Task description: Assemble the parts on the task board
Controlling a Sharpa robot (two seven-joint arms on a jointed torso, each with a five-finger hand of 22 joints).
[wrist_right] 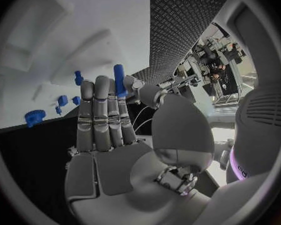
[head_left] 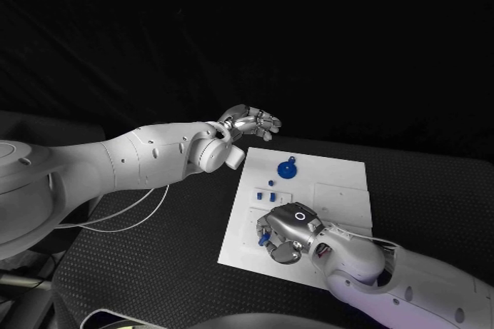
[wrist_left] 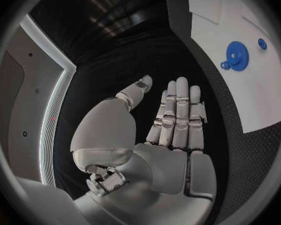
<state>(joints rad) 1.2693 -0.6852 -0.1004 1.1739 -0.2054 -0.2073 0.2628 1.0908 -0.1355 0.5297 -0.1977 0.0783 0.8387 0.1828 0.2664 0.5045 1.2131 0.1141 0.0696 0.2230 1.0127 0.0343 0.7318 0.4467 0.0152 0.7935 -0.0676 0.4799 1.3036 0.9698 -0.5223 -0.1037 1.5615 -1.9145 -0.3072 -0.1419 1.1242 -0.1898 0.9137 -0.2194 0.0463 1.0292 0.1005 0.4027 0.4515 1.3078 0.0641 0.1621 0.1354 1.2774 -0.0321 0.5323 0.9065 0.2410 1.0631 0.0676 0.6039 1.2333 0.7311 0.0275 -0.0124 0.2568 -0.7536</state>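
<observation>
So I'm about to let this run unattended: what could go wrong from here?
1. The right hand holds a blue peg up near its fingertips, a shallow-looking hold; the peg could tilt or drop over the task board.
2. That hand hangs low over the board's near left part, close to small blue parts; it might knock them.
3. The left hand is open, raised beyond the board's far edge, too far to help.

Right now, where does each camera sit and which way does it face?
Head view: above, looking down at the task board; both arms show, right hand over the board.
Left wrist view: behind the left hand, facing the board's edge.
Right wrist view: behind the right hand, fingers holding a blue part.
Shared: blue gear.
</observation>
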